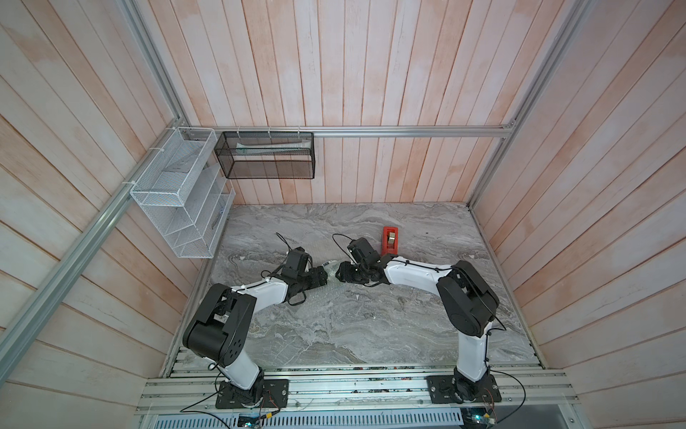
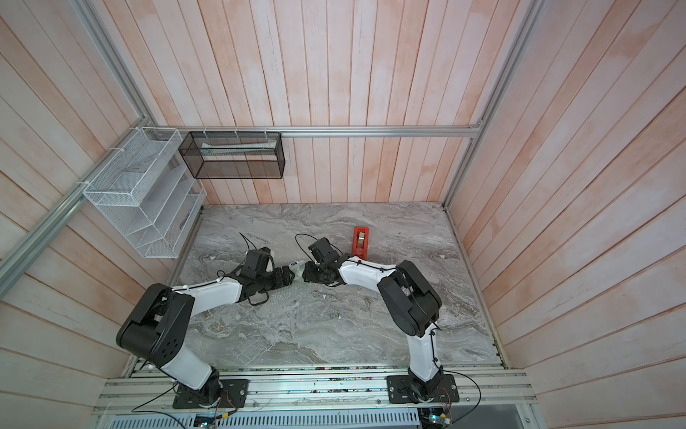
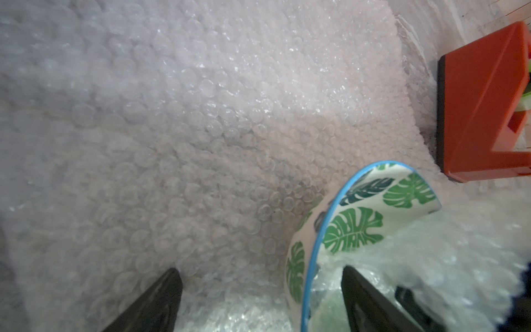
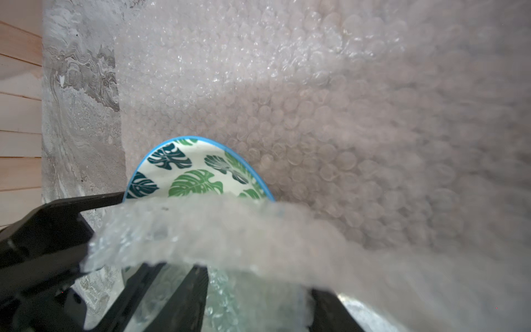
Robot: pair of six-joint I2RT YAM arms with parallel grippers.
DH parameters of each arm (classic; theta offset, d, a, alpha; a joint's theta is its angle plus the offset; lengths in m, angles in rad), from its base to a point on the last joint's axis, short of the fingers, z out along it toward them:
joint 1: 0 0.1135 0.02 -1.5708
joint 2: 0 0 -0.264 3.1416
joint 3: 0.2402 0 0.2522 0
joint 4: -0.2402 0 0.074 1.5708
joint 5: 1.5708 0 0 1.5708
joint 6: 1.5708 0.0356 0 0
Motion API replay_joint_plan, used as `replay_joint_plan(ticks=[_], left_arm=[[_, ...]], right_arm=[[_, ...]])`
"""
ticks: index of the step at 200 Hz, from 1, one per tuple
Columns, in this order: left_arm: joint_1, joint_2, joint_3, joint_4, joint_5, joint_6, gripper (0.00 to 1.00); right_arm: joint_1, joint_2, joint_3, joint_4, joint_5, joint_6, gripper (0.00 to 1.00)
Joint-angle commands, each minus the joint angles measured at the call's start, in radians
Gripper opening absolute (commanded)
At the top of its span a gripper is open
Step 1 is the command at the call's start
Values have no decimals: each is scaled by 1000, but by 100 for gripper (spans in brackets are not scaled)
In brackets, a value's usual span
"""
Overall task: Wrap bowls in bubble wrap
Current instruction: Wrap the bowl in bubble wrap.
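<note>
The bowl (image 3: 355, 227), white with green leaf prints and a blue rim, stands tipped on its side on the bubble wrap (image 3: 201, 115). A whitish fold of the sheet is drawn up over part of it. My left gripper (image 3: 258, 268) is open wide. One finger (image 3: 362, 299) is on one side of the bowl's wall and the other stands well clear on the other side. My right gripper (image 4: 257, 278) faces the bowl (image 4: 189, 172) from the opposite side, with bunched bubble wrap (image 4: 230, 230) draped over its fingertips. In both top views the grippers (image 1: 322, 276) (image 1: 340, 275) meet mid-table.
A red tape dispenser (image 1: 389, 239) (image 3: 482, 100) stands just behind the right gripper, close to the bowl. A white wire rack (image 1: 178, 193) and a black mesh basket (image 1: 265, 156) hang on the walls at back left. The marble table (image 1: 371, 327) is walled by wood panels.
</note>
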State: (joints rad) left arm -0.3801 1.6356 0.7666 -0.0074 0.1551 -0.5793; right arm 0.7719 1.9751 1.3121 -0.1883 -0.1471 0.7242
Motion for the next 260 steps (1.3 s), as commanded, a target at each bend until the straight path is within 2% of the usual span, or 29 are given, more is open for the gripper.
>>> replay_joint_plan(ticks=[1,28,43,72,93,110,126,165,216,260], left_arm=[[1,-28,-24,-23,-9,-5,88],[3,-33,-15,-26,-11,-2,86],[2,-29,-13,-31,-11,-4,86],[4,-84,-23,-37,-34,-14,88],[19,-152,-25,-84,-112,-34,94],[65,-200,-39,-115,-160,-49,98],[148,-215,-52,-112,-143,-63,99],[258,-106,16,-113,-94,-19,99],[307,-5,39,-62,-71,-19,97],[308,116,156,-123,-77,-6,97]], right_arm=[[16,49,49,-90,29,-43,50],[22,37,47,-99,49,-45,50],[23,35,46,-101,63,-52,42],[23,60,69,-119,60,-66,38],[24,76,86,-126,60,-73,30],[23,84,97,-132,62,-83,24],[23,89,107,-143,68,-90,18],[13,70,88,-142,51,-102,4],[-16,42,68,-143,29,-121,0],[-20,29,66,-148,21,-128,0]])
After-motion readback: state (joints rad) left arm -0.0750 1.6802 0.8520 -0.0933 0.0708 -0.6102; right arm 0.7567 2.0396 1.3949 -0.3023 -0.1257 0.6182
